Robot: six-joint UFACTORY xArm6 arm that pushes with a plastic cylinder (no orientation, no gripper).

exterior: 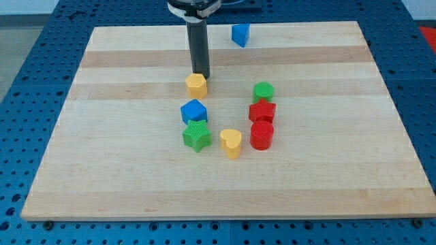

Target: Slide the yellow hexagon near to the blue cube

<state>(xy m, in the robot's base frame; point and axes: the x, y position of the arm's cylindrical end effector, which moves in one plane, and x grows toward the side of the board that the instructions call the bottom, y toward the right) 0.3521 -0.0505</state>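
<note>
I carried no claw, only a dark rod, so nothing was held. My tip (201,75) touched the yellow hexagon (196,84) on its upper side. Taking the blue cube (193,111) as landmark on the table (327,177): the hexagon lay near it, just above; a green star (197,136) touched it below; a yellow heart (231,143) sat lower right; a green cylinder (263,91), red star (262,111) and red cylinder (261,135) stood to its right; another blue block (240,35) lay well apart, upper right.

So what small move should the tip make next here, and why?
Probably a short push toward the view's bottom: my tip sits just above the yellow hexagon, and the blue cube lies just below it, a small gap apart.
</note>
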